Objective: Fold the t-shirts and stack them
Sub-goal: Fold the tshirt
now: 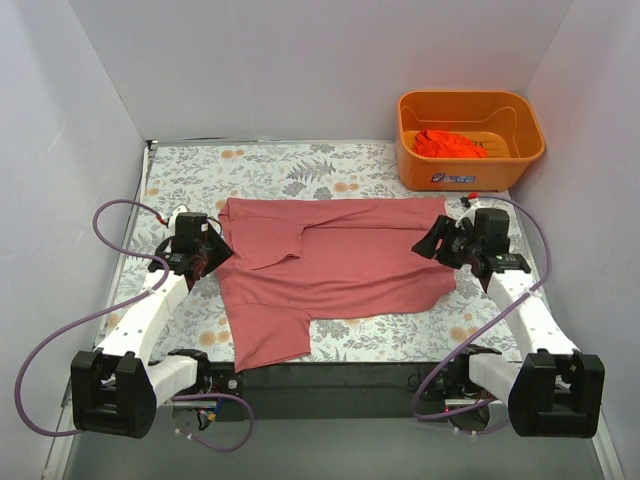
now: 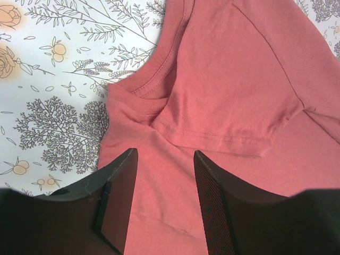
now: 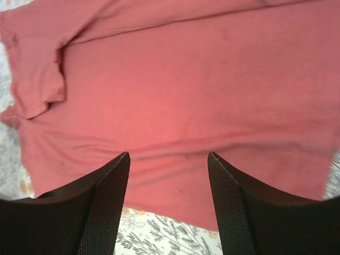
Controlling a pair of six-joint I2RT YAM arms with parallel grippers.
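A dusty pink-red t-shirt (image 1: 340,265) lies spread across the floral table, its neck to the left, one sleeve folded onto its body and the other sticking out toward the near edge. My left gripper (image 1: 212,256) hovers at the neck end, open; in the left wrist view its jaws (image 2: 164,154) stand apart over the cloth (image 2: 239,79) just below the collar (image 2: 151,82). My right gripper (image 1: 432,240) is at the hem end, open (image 3: 168,155) above the shirt's edge (image 3: 186,79), holding nothing. A brighter orange-red t-shirt (image 1: 450,143) lies crumpled in the basket.
The orange plastic basket (image 1: 440,172) stands at the back right corner of the table (image 1: 300,165). White walls close in on the left, back and right. A black strip runs along the near edge between the arm bases, with purple cables looping beside each arm.
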